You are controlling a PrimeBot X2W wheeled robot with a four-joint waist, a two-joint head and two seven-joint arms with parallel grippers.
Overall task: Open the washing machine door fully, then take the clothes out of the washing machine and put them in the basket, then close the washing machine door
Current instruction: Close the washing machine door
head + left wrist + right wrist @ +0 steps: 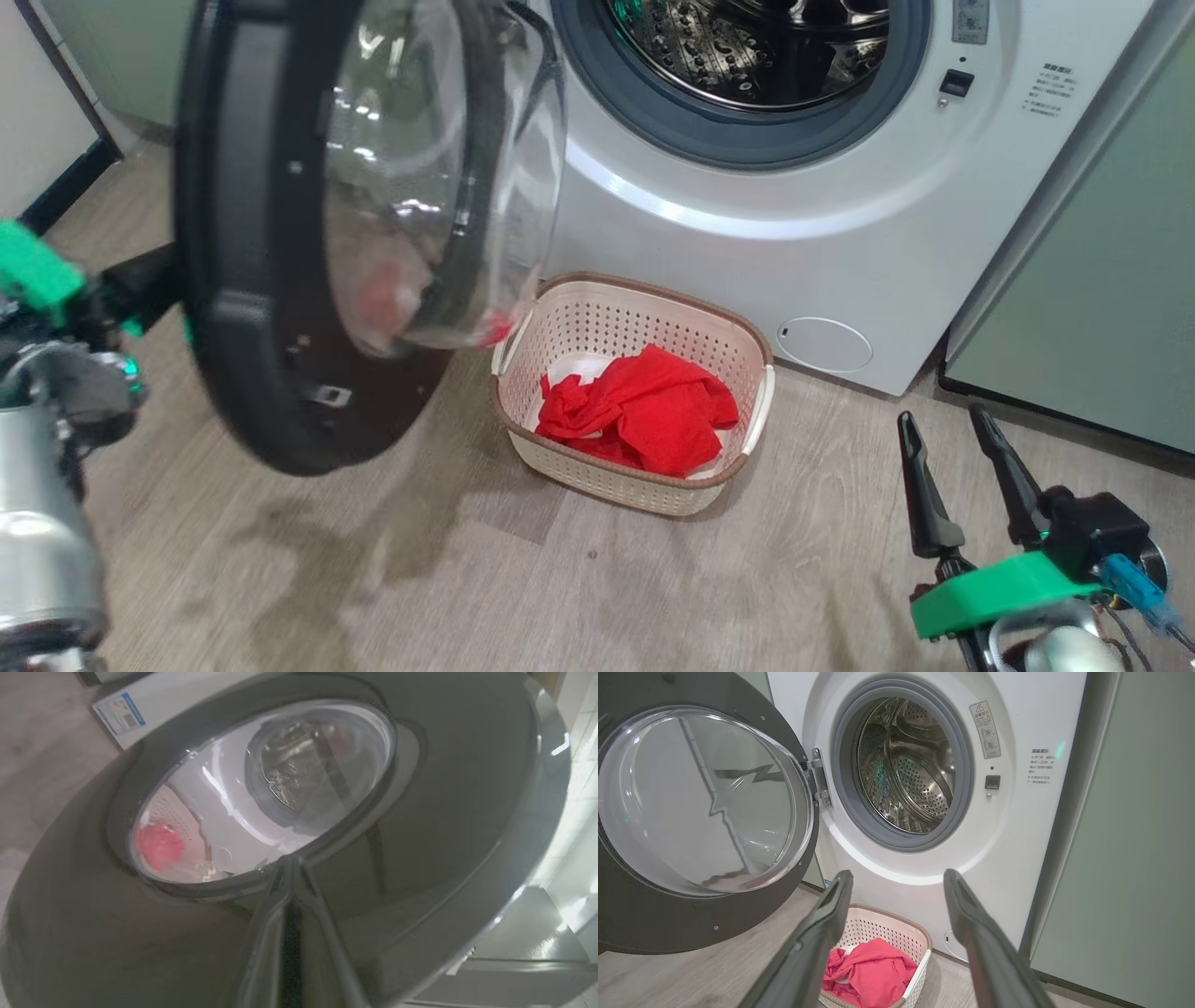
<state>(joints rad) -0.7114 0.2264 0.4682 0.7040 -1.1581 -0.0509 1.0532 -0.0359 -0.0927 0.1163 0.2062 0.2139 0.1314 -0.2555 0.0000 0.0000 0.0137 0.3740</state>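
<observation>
Left gripper (290, 872), shut and empty, is resting against the door (233, 280). Right gripper (940, 418) is hanging open, empty. Basket (607, 327) with clothes (644, 411) is sitting beside the door.

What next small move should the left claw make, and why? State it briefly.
Probably push the washing machine door toward the washing machine with the shut left claw, whose tips sit at the door's outer face. The clothes already lie in the basket, the drum looks empty, and the door stands open.

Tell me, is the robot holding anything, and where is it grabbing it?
Nothing is held. The right gripper is open and empty. The left gripper is shut, tips against the door on its black frame, seemingly pushing, not gripping.
</observation>
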